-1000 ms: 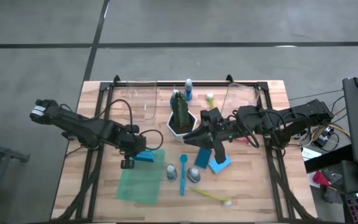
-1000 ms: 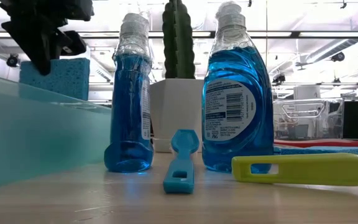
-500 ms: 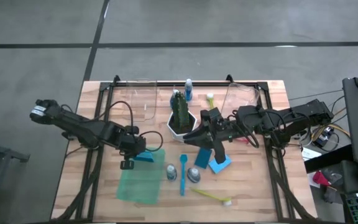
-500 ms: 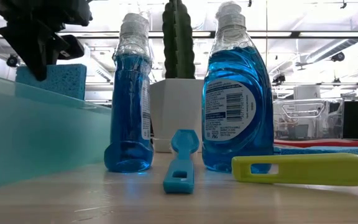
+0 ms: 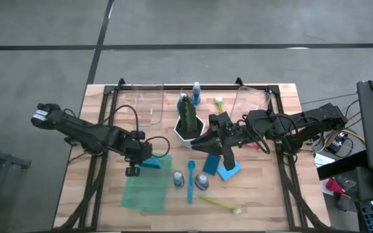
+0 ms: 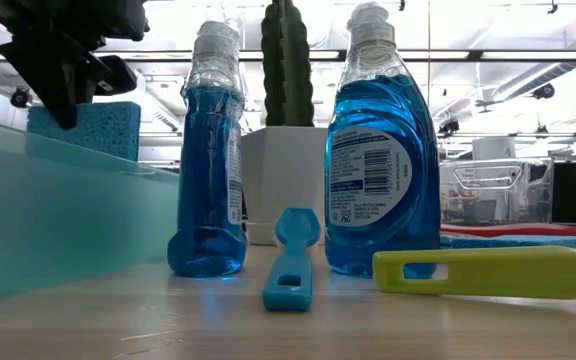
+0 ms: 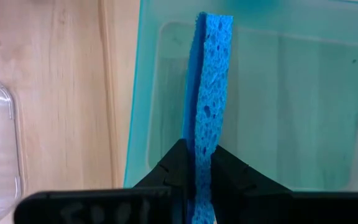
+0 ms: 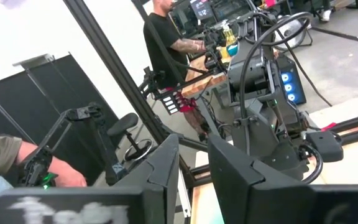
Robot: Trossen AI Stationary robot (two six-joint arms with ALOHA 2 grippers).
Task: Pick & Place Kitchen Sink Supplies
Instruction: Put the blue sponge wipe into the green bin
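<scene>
While the left gripper stayed clamped on the sponge, it dipped slightly toward the tray; release seemed near. Right gripper waited, fingers slightly apart, empty.

Grey concrete floor, wooden table, ceiling strip lights

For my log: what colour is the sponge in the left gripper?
Blue sponge, clearest in the left wrist view.
</scene>
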